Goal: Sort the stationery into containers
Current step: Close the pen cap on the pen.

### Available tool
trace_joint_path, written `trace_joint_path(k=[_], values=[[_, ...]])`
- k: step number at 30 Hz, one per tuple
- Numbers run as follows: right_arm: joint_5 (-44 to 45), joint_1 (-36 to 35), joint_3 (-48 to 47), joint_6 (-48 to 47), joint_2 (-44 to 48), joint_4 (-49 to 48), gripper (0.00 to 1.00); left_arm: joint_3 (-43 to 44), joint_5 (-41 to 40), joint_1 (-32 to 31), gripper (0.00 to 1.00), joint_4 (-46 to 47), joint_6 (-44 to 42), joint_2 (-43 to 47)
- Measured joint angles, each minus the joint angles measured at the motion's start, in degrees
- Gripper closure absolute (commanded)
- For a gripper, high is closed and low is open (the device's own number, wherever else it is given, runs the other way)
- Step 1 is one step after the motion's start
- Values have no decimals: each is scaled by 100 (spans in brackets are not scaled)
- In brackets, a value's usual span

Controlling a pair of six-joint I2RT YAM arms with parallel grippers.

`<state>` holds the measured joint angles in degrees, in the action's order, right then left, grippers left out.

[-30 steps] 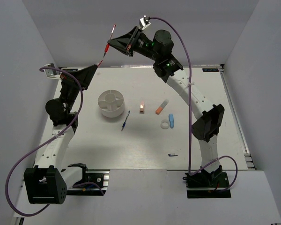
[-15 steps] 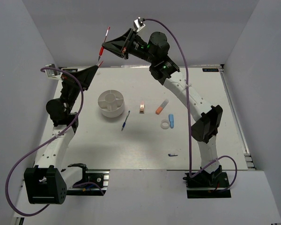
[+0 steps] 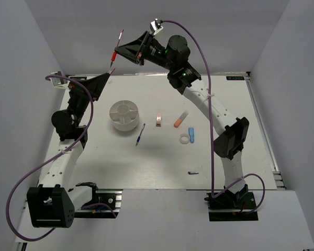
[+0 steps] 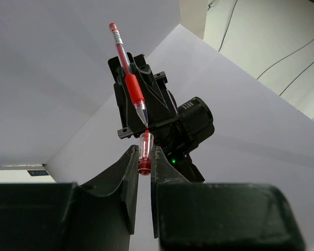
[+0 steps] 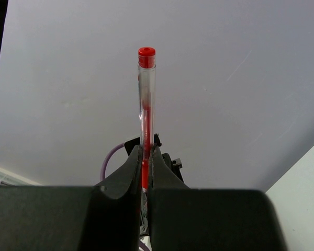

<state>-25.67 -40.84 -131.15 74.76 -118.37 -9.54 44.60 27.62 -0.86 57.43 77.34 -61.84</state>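
Observation:
High above the table's far left, my right gripper [image 3: 118,50] is shut on the thin red pen [image 3: 116,48], tip pointing down. Just below, my left gripper [image 3: 109,75] is shut on a small red cap [image 4: 144,153]. In the left wrist view the red pen [image 4: 129,78] has its tip right at the cap's open end. In the right wrist view the red pen [image 5: 146,99] rises straight up between my right gripper's [image 5: 146,150] fingers. The round white tub [image 3: 124,116] stands on the table. A blue pen [image 3: 141,134] lies just to its right.
A tan clip [image 3: 158,120], an orange-white stick [image 3: 181,120], a white ring [image 3: 185,139] and a light-blue eraser [image 3: 191,134] lie at mid-table. A tiny blue cap [image 3: 193,172] lies nearer the front right. Grey walls close in both sides.
My right gripper has carried the red pen left, bringing its tip over the cap in my left gripper, then held still. The left arm has not moved.

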Motion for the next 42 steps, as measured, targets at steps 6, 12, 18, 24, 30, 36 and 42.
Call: trace_joint_path(k=[6, 12, 18, 24, 30, 36, 42], values=[[0, 0, 9, -13, 0, 0, 100, 0, 2, 0, 100, 0, 0, 0], [-9, 0, 52, -17, 2, -28, 100, 0, 2, 0, 100, -2, 2, 0], [-57, 0, 173, -22, 2, -87, 100, 0, 0, 0, 100, -20, 0, 0], [-92, 0, 208, -22, 2, -96, 100, 0, 0, 0, 100, -44, 0, 0], [-136, 13, 208, -28, 2, -133, 100, 0, 0, 0, 100, -44, 0, 0], [-146, 35, 208, -68, 4, -166, 100, 0, 0, 0, 100, -50, 2, 0], [-151, 39, 245, -116, 35, -225, 100, 0, 0, 0, 100, -96, 2, 0]])
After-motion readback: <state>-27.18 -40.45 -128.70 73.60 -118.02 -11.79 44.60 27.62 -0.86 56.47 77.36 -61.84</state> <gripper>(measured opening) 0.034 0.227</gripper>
